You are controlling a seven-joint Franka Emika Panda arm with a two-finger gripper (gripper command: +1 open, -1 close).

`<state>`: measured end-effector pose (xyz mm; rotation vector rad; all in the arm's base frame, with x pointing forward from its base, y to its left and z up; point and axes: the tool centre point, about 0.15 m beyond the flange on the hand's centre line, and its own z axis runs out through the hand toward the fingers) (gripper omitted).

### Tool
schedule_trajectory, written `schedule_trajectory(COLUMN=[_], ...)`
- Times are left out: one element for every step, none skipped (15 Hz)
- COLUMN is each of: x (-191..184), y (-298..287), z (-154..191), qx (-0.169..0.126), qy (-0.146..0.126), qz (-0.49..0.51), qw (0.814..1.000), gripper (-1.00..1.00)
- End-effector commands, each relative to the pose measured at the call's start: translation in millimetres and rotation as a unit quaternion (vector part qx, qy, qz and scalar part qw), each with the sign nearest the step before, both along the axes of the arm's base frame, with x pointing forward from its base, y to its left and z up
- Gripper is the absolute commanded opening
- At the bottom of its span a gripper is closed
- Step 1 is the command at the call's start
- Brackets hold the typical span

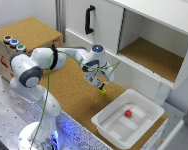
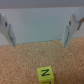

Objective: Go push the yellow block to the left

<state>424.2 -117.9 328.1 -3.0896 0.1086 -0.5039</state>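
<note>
My hand (image 1: 99,81) hangs with fingers (image 2: 8,31) spread apart, holding nothing. The yellow block (image 1: 102,92) sits on the cork table (image 1: 74,95) just below my hand, between the fingers' line. White bin (image 1: 106,124) at exterior view's right holds the red block (image 1: 128,113).

Robotics lab: perforated metal bench (image 1: 6,107), cork-topped mock cabinet (image 1: 144,55), button box (image 1: 14,42).

Cork table (image 1: 69,90): yellow block (image 1: 102,92), white bin (image 1: 106,121).
</note>
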Motion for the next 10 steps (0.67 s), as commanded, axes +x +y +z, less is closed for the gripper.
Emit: schedule_trajectory(x=[-1, 0, 0, -1, -3, -5, -8, -11, -15, -19], y=[2, -2, -6, -10, -15, -17, -24, -31, -36, -40], z=[1, -5, -9, -10, -11, -17, -17, -20, -23, -23], qx=[-0.009, -0.001, 0.006, 0.017, 0.028, 0.030, 0.026, 0.027, 0.014, 0.014], qy=[0.008, 0.001, 0.005, 0.005, 0.001, 0.012, 0.020, 0.030, 0.039, 0.048], qz=[-0.005, 0.010, 0.023, 0.029, 0.039, 0.054, 0.071, 0.088, 0.105, 0.120], qw=[1.000, 1.000, 1.000, 0.999, 0.999, 0.998, 0.997, 0.995, 0.994, 0.992], gripper=[1.00, 1.00, 1.00, 1.00, 1.00, 1.00, 1.00, 1.00, 1.00, 1.00])
